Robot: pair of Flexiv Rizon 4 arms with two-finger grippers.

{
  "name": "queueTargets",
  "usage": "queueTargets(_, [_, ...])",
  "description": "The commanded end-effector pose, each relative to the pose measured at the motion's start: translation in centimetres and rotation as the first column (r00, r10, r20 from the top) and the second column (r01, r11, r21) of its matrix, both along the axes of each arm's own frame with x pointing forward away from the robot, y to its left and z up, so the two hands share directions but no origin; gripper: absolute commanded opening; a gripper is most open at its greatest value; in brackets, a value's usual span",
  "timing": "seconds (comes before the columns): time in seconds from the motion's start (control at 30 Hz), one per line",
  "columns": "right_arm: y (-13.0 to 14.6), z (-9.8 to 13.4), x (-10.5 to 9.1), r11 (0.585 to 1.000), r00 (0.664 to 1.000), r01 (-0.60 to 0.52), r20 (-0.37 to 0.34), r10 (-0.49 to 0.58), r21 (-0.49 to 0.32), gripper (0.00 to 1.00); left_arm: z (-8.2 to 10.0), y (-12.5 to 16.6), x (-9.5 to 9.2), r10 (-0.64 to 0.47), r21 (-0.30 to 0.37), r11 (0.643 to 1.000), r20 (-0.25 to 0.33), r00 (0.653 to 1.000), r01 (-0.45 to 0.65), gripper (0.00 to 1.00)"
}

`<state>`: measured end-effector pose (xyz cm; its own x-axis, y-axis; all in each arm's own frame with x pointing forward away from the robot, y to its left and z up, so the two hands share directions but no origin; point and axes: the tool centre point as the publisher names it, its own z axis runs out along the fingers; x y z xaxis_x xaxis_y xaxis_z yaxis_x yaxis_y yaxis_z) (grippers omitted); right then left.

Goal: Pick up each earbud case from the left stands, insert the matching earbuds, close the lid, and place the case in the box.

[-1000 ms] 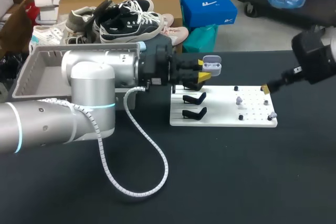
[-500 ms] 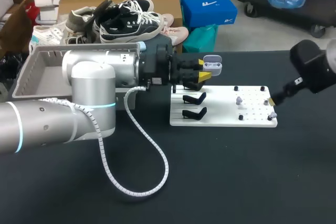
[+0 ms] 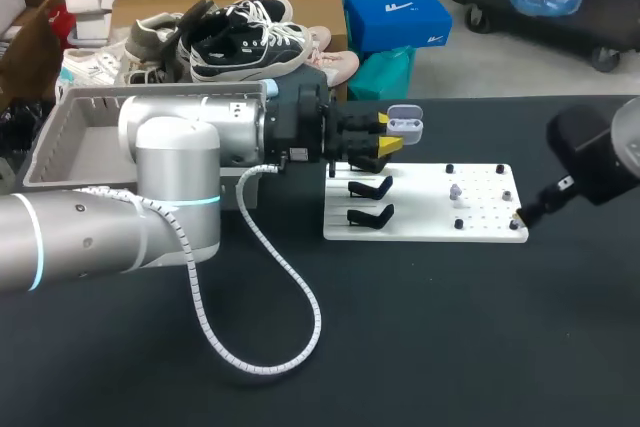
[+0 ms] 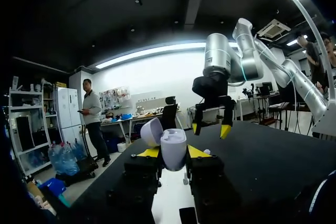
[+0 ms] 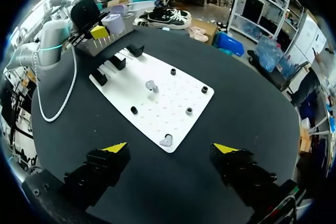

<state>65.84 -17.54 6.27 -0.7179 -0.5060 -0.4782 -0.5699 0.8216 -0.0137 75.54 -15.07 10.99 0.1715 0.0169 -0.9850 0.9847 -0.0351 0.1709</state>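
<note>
My left gripper is shut on a lavender earbud case, held with its lid open above the far left corner of the white board. In the left wrist view the case stands upright between the yellow tips, lid tipped back. Two earbuds lie on the board: one near the middle, one at the front right corner. My right gripper hangs open above that corner earbud, nothing between its fingers. Its place in the head view is the board's right front corner.
Three empty black stands sit on the board's left part, with small black pegs scattered over its right. A grey box stands at the table's far left, behind my left arm. A white cable loops over the table in front.
My right gripper has moved nearer along the board's right edge to its front right corner. The left arm and the case have stayed still.
</note>
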Motion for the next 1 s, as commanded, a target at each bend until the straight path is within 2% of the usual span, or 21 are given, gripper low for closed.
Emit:
queueTargets(0.03, [0.5,-0.7,0.2,0.973,0.984,0.136,0.139,-0.111,-0.185,1.00,-0.1,0.0,0.0,0.000,-0.002,1.000,0.001,1.000,0.000,0.00])
queueTargets(0.4, [0.9,-1.5,-0.4,0.974,0.993,0.069,0.109,-0.046,-0.218,1.00,-0.1,0.0,0.0,0.000,-0.002,1.000,0.001,1.000,0.000,0.00])
queueTargets(0.63, [0.8,-2.0,-0.5,0.973,0.999,0.017,0.054,-0.004,-0.232,0.95,-0.1,0.0,0.0,0.000,-0.002,1.000,0.001,1.000,0.000,0.00])
queueTargets(0.73, [0.8,-2.1,-0.6,0.970,0.999,0.005,0.044,0.005,-0.244,0.93,-0.1,0.0,0.0,0.000,-0.002,1.000,0.001,1.000,0.000,0.00])
queueTargets(0.83, [0.9,-2.2,-0.5,0.968,0.999,-0.006,0.032,0.015,-0.252,0.87,-0.1,0.0,0.0,0.000,-0.002,1.000,0.001,1.000,0.000,0.00])
queueTargets(1.0, [0.9,-2.6,-0.6,0.968,1.000,-0.018,0.012,0.022,-0.250,0.85,-0.1,0.0,0.0,0.000,-0.002,1.000,0.001,1.000,0.000,0.00])
